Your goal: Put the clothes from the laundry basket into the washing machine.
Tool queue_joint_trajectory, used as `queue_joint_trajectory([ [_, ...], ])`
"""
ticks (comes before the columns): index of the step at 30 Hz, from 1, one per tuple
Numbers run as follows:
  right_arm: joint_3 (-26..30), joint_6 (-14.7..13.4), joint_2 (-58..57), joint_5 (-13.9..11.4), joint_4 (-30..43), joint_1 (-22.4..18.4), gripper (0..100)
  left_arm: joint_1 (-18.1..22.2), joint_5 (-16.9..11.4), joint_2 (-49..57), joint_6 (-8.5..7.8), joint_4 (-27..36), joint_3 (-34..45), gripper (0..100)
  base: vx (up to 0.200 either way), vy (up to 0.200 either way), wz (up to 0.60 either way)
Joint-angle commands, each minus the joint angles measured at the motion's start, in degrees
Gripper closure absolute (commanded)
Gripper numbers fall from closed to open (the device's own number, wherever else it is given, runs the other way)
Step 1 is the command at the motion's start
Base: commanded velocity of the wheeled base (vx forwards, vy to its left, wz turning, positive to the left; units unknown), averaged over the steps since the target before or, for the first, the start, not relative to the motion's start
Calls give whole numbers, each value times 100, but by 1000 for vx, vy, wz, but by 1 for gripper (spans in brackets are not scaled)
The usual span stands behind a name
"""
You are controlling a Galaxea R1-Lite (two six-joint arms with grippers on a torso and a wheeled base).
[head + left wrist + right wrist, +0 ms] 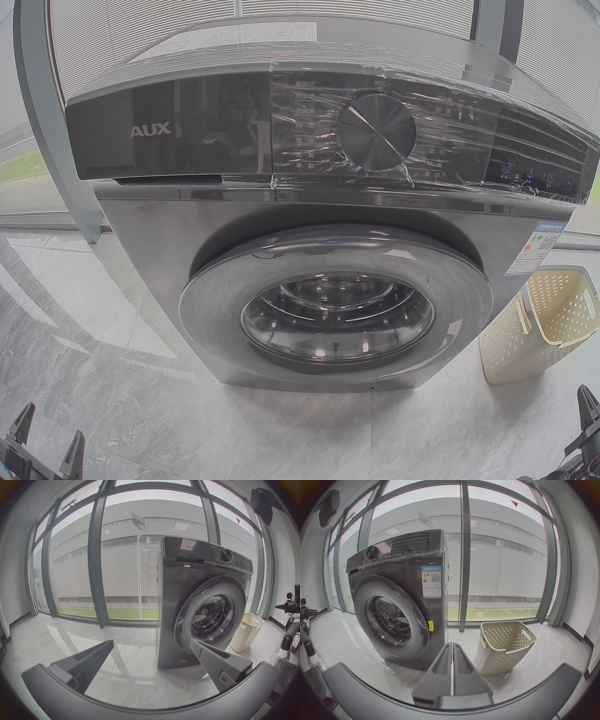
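The grey front-loading washing machine [325,206] stands straight ahead with its round glass door [337,315] shut; the steel drum shows through the glass. A cream perforated laundry basket [550,325] sits on the floor at the machine's right side, with a gap of floor between them. Its inner walls [506,634] look bare as far down as I can see. My left gripper [47,437] is low at the front left, well short of the machine, and its fingers [93,655] stand wide open around nothing. My right gripper [586,403] is low at the front right, its fingers [452,661] pressed together and empty.
Grey tiled floor [125,375] spreads in front of the machine and to its left. A glass window wall with dark pillars [50,125] runs behind the machine. A white wall [581,598] closes the room to the right of the basket.
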State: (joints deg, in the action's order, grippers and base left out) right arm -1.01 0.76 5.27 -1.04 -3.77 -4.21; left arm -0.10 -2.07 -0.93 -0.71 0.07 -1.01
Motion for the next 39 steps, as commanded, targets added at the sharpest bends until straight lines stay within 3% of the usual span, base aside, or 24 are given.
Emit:
queue_joint_trajectory([
  [1, 101, 214, -34, -424, -19, 69, 100, 1, 5, 93, 9, 1, 101, 0, 0, 0, 0],
  [2, 101, 214, -34, -424, -19, 69, 100, 1, 5, 93, 9, 1, 101, 0, 0, 0, 0],
  [3, 101, 241, -289, -679, -1, 579, 100, 1, 5, 93, 9, 1, 92, 0, 0, 0, 0],
  [8, 101, 232, -483, -494, -1, 456, 100, 1, 5, 93, 9, 1, 92, 0, 0, 0, 0],
  [9, 101, 206, -500, 42, -1, 456, 100, 1, 5, 93, 9, 1, 92, 0, 0, 0, 0],
  [10, 101, 206, -500, 42, -1, 456, 100, 1, 5, 93, 9, 1, 92, 0, 0, 0, 0],
  [11, 84, 144, -500, 420, 87, 456, 100, 1, 5, 93, 9, 1, 101, 0, 0, 0, 0],
  [13, 13, 83, -491, 359, 306, 421, 100, 1, 5, 93, 9, 1, 92, 0, 0, 0, 0],
  [15, 66, -14, -456, -11, 447, 447, 100, 1, 5, 93, 9, 1, 92, 0, 0, 0, 0],
  [17, 75, -14, -439, -99, 447, 429, 100, 1, 5, 93, 18, 1, 92, 0, 0, 0, 0],
  [19, 92, -67, -439, 112, 412, 412, 100, 1, 14, 93, 18, 1, 92, 0, 0, 0, 0],
  [21, 92, -67, -439, 139, 394, 412, 100, 1, 5, 93, 18, 1, 92, 0, 0, 0, 0],
  [27, 101, 30, -439, -72, 377, 412, 100, -17, 23, 93, 27, 10, 92, 0, 0, 0, 0],
  [39, 101, -5, -439, -46, 377, 438, 100, -17, 14, 93, 27, 10, 92, 0, 0, 0, 0],
])
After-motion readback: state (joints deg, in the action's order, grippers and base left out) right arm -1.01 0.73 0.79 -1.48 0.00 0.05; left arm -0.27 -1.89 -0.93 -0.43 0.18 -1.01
